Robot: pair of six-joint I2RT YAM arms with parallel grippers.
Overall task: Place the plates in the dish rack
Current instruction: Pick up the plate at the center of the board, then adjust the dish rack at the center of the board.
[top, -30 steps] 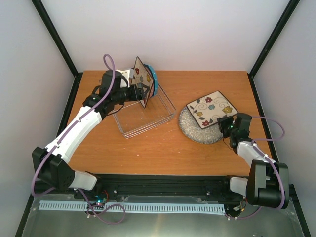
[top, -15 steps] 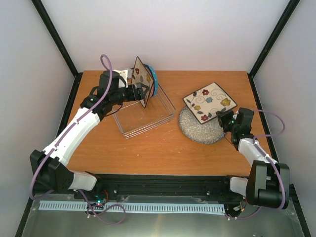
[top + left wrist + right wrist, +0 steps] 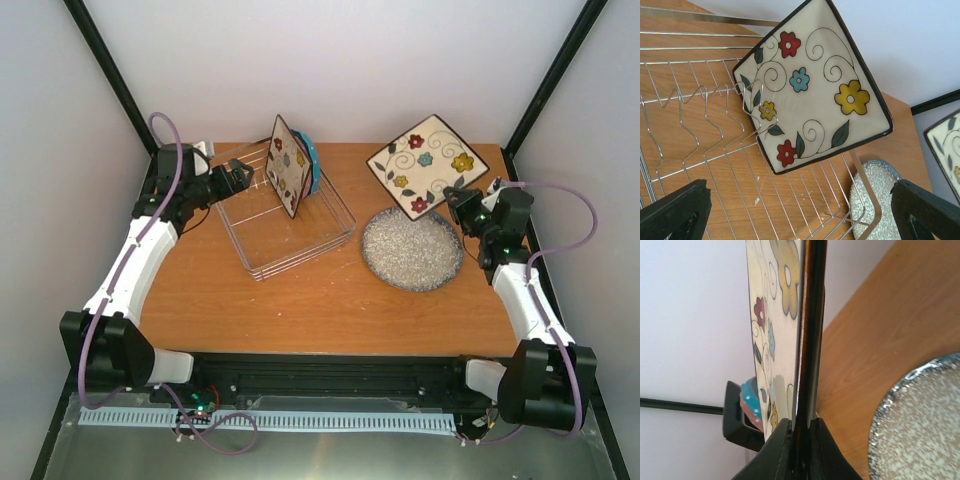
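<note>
Flowered plate (image 3: 425,163) aslant in right hand (image 3: 456,197)

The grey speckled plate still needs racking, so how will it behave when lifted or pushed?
The grey speckled plate looks glazed ceramic: probably stiff, heavyish, breakable if dropped. It lies flat on the table, so a push would likely slide it, and its low rim may resist pinching.

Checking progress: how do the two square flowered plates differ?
The racked plate stands on edge among the tines of the dish rack, ungripped; the lifted plate hangs in the air, clamped at its edge by the right end effector. The racked plate sits beside the blue plate; the lifted plate is near the grey plate. Both are cream, flowered, dark-rimmed.
</note>
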